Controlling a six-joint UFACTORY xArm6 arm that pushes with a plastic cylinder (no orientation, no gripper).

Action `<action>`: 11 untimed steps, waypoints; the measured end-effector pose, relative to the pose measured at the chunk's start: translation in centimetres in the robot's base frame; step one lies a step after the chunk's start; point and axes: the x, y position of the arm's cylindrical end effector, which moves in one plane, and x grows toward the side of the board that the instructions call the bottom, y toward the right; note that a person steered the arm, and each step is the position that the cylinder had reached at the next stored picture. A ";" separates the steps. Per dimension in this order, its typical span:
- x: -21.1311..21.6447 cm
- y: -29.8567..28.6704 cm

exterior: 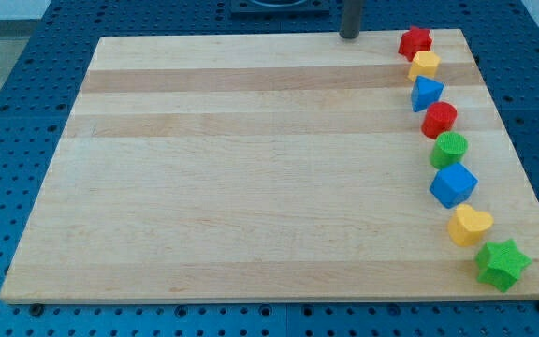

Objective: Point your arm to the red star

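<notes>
The red star lies at the top right corner of the wooden board. My tip rests at the board's top edge, to the left of the red star and apart from it. Below the star runs a column of blocks along the right side: a yellow block, a blue triangle-like block, a red round block, a green round block, a blue block, a yellow heart and a green star.
The board lies on a blue perforated table that shows on all sides of it. The blocks in the column stand close together, some touching.
</notes>
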 end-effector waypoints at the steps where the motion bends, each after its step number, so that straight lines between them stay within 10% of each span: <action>1: 0.0 -0.1; 11: -0.2 8.4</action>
